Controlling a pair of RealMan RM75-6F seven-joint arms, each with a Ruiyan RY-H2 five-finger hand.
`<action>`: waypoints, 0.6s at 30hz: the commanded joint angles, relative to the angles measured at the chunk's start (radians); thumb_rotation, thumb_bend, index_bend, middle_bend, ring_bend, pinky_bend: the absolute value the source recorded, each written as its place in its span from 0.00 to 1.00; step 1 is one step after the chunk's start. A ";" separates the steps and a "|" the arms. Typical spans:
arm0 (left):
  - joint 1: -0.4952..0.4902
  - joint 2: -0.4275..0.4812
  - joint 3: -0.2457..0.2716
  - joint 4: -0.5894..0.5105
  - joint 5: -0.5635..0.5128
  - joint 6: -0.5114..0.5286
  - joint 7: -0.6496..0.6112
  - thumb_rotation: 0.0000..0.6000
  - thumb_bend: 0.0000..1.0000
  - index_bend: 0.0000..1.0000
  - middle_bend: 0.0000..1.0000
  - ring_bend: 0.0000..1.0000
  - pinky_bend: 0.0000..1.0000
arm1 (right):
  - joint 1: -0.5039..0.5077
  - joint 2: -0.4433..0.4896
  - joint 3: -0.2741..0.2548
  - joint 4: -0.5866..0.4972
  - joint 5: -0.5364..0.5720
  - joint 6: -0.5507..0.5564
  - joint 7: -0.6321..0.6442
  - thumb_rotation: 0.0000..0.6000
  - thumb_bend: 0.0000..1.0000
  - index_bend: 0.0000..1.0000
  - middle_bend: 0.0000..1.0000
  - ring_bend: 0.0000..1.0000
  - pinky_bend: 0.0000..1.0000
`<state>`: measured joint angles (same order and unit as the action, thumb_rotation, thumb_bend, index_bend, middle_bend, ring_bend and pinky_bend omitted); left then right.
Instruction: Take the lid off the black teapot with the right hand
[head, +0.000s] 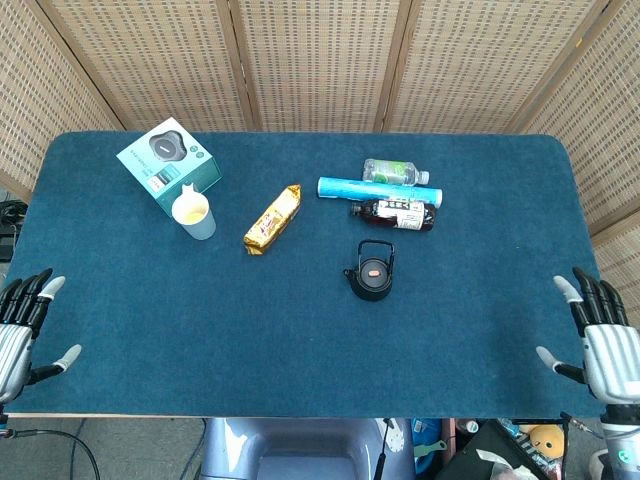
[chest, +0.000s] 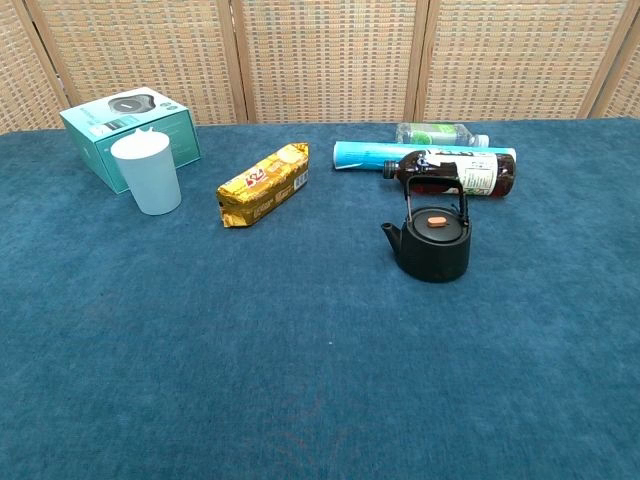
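The black teapot (head: 372, 271) (chest: 432, 243) stands upright near the middle of the blue table, handle raised, spout to the left. Its lid (head: 373, 268) (chest: 436, 221) sits on top with an orange knob. My right hand (head: 603, 345) is at the table's front right corner, fingers spread and holding nothing, far from the teapot. At the front left edge my left hand (head: 20, 328) is likewise empty with fingers apart. The chest view shows neither hand.
Behind the teapot lie a dark bottle (head: 394, 213), a blue tube (head: 378, 188) and a clear water bottle (head: 395, 172). A gold snack packet (head: 273, 218), a pale cup (head: 194, 213) and a teal box (head: 167, 167) stand to the left. Woven screens (head: 320, 60) close the back.
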<state>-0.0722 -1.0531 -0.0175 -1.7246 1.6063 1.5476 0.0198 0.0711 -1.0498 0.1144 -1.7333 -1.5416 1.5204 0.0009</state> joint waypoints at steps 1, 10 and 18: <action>-0.004 -0.005 -0.003 0.001 -0.008 -0.008 0.008 1.00 0.23 0.00 0.00 0.00 0.00 | 0.102 0.003 0.055 -0.021 0.030 -0.114 -0.044 1.00 0.11 0.09 0.00 0.00 0.00; -0.022 -0.015 -0.016 0.008 -0.055 -0.050 0.022 1.00 0.23 0.00 0.00 0.00 0.00 | 0.305 -0.105 0.206 -0.057 0.212 -0.268 -0.207 1.00 0.49 0.46 0.05 0.00 0.03; -0.025 -0.014 -0.027 0.020 -0.071 -0.050 0.015 1.00 0.23 0.00 0.00 0.00 0.00 | 0.497 -0.232 0.266 -0.024 0.543 -0.465 -0.380 1.00 0.52 0.47 0.06 0.00 0.03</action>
<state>-0.0978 -1.0675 -0.0433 -1.7059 1.5359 1.4966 0.0359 0.4856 -1.2188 0.3497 -1.7758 -1.1345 1.1414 -0.2973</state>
